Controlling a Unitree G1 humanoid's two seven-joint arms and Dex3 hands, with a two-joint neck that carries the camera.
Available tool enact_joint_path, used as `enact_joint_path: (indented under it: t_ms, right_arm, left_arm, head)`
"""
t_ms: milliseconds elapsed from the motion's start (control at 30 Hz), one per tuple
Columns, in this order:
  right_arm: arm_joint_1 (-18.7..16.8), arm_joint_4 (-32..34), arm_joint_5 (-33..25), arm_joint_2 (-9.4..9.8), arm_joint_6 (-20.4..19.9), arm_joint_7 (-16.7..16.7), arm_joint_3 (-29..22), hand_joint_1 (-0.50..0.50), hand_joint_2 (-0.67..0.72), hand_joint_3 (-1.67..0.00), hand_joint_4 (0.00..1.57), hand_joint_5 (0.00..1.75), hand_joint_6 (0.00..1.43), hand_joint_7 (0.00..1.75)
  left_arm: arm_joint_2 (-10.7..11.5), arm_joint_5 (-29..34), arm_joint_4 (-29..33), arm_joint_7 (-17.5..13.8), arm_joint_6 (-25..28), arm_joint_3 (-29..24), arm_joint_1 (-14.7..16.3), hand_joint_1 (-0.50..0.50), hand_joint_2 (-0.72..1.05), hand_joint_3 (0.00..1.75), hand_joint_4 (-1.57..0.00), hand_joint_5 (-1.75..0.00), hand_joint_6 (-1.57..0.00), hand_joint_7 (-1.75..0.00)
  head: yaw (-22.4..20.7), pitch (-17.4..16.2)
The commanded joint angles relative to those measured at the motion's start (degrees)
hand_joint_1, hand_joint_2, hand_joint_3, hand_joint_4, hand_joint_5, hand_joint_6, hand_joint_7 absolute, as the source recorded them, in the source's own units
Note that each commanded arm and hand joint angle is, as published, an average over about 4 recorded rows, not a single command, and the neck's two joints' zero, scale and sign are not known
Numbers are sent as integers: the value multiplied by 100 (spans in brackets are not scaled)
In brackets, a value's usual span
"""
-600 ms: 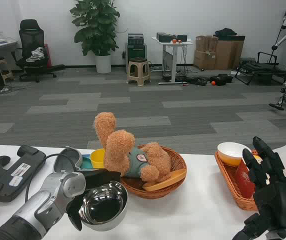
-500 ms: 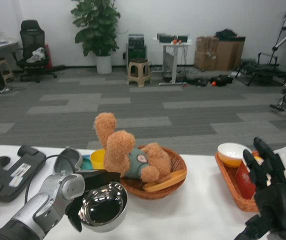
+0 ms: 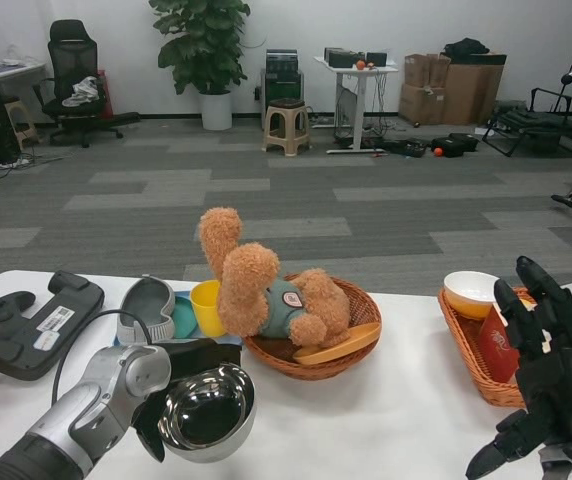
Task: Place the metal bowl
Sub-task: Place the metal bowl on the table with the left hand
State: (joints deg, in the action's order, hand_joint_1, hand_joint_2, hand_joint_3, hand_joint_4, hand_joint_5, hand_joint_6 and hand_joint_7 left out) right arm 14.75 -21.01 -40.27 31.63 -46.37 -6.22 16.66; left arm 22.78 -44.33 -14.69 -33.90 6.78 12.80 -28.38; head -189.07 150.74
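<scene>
- So far the metal bowl (image 3: 207, 412) is in the left hand (image 3: 171, 395), which grips it at the rim on its left side, mouth facing up and toward the camera.
- The fingers (image 3: 152, 440) of that hand curl around the bowl's edge; how many wrap under it I cannot tell, since the bowl hides them.
- The bowl sits low over the white table (image 3: 386, 420), just in front of the round wicker basket (image 3: 351, 345) that carries the teddy bear (image 3: 261, 295); whether its base touches the table is hard to judge from this angle.
- The right hand (image 3: 546, 385) holds nothing, fingers spread and upright near the second basket (image 3: 471, 355) at the table's right edge.
- By my reading the pick-up is done and the placing is not: the bowl has yet to be set down and let go.
- What is left, I judge, is lowering it to a bare patch of table and opening the fingers.
</scene>
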Motion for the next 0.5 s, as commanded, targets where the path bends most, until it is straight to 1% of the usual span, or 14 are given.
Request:
enact_joint_path:
  t_ms: [33,133,200,333,400,500]
  right_arm:
    - [45,36,2,45,-47,16,-18,17,72,0,20,29,0,42]
    - [45,36,2,45,-47,16,-18,17,72,0,20,29,0,42]
    - [45,31,2,45,-47,16,-14,17,72,0,20,29,0,42]
    - [45,5,2,35,-47,16,15,17,72,0,20,29,0,42]
    - [45,-1,2,30,-47,16,30,17,72,0,20,29,0,42]
    - [45,-8,2,24,-54,16,50,17,72,0,20,29,0,42]
  left_arm:
    - [-19,-89,-14,-29,-3,-50,-1,-50,78,166,-157,-175,-71,-168]
    - [-80,-256,-135,-29,-85,-54,-10,-50,78,166,-157,-175,-71,-168]
    - [-164,-406,-289,-25,-199,-94,-27,-50,78,166,-157,-175,-71,-168]
    - [-379,-729,-845,-29,-333,-208,-124,-50,78,166,-156,-175,-68,-168]
    - [-449,-821,-1168,-12,-423,-239,-201,-50,78,166,-154,-175,-62,-168]
    - [-614,-927,-1704,13,-557,-373,-366,-50,78,166,-152,-175,-51,-168]
  head:
    - [-16,-24]
    - [-57,-83]
    - [-81,-153]
    - [-130,-297]
    - [-169,-377]
    - [-193,-472]
